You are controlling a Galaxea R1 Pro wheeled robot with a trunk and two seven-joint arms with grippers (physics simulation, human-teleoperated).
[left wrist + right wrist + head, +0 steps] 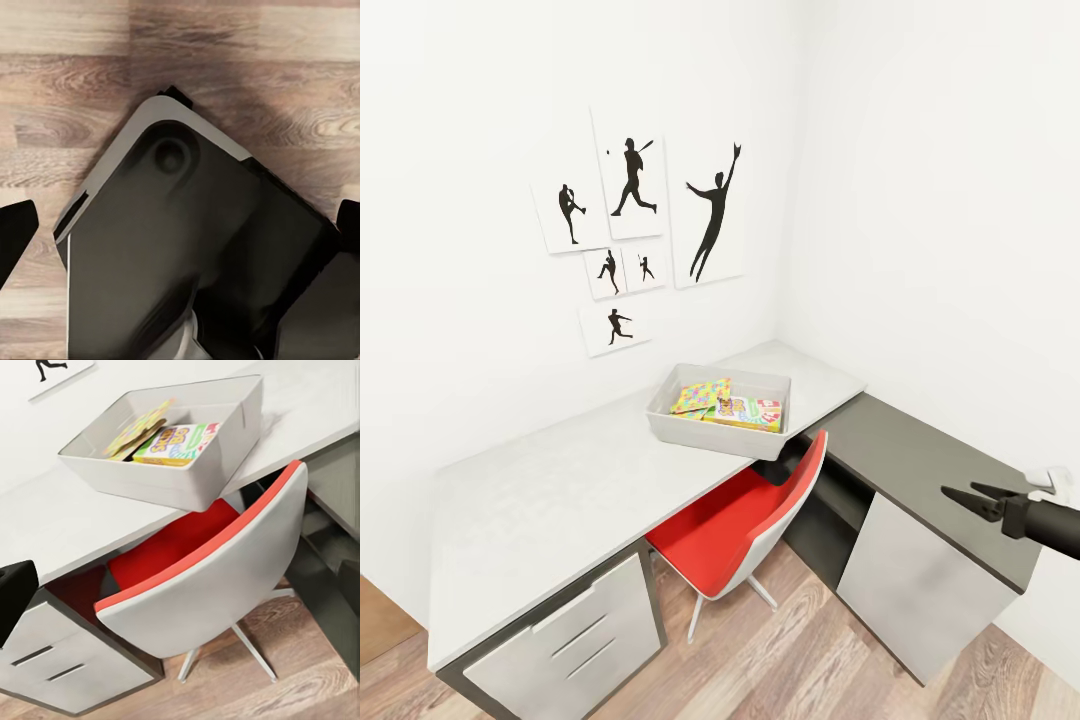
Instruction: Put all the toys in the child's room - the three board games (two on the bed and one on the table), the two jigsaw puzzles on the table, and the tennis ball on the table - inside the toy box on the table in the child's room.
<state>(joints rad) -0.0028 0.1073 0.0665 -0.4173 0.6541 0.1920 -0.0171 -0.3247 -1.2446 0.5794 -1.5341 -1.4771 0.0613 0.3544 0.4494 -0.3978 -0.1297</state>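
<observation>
I see my right tool [966, 493] hanging with its two fingers parted and nothing between them, above the dark cabinet section [920, 455]. Well away from the tool, past the red chair [745, 525], the toy box [722, 410] sits on the pale desk [560, 490], holding a jigsaw puzzle [700, 395] and a board game [748, 412].

The pale table [560, 490] carries the grey toy box [710, 432].

The head view looks down from high and well back at the pale grey corner counter [560, 490]. The right wrist view faces the same shallow light grey toy box [718, 432] [172, 480] and red-and-white swivel chair [745, 530] [210, 585] from nearer. The left wrist view faces straight down at the wood-plank floor [67, 67].
</observation>
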